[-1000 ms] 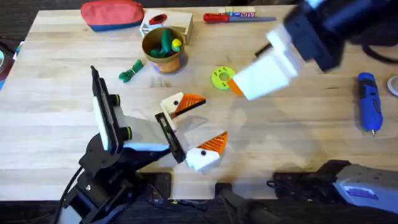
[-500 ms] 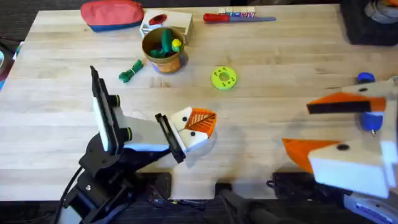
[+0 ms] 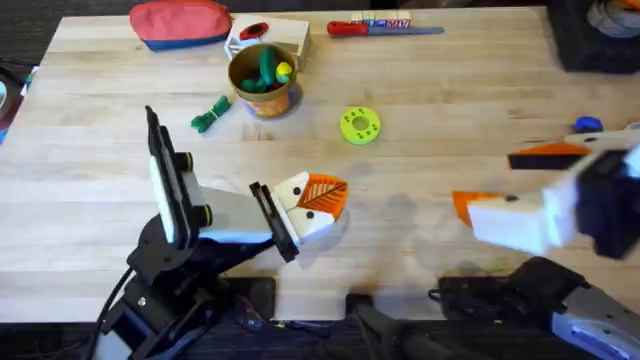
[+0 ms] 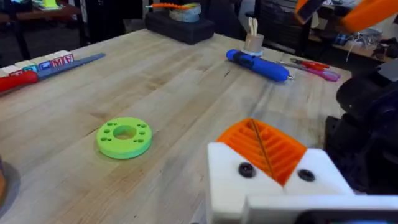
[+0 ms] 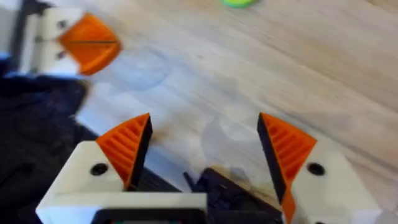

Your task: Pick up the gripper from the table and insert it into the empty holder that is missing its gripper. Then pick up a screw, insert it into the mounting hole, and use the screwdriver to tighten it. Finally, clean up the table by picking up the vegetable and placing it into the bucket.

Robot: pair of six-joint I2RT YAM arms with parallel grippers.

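Observation:
My left gripper [image 3: 318, 200] [image 4: 261, 140] rests low over the table's near middle, its white fingers shut with the orange ribbed pads pressed together and nothing showing between them. My right gripper [image 3: 505, 182] [image 5: 205, 149] hovers open at the near right, with bare wood between its pads. The blue screwdriver [image 3: 588, 126] [image 4: 258, 64] lies at the right edge, partly hidden behind the right gripper. The dark green vegetable [image 3: 210, 113] lies just left of the tan bucket [image 3: 262, 82]. The loose gripper, the holder and the screw are out of view.
A lime-green disc [image 3: 360, 125] [image 4: 124, 135] lies mid-table. A red pouch [image 3: 180, 22], a pale wooden box [image 3: 285, 35] and a red-handled file [image 3: 380, 28] line the far edge. The bucket holds green and yellow toys. A dark box [image 3: 590, 40] sits at the far right.
The right gripper swung from high over the far middle to the near right, staying open. The left gripper, open a second ago, has shut and stayed in place.

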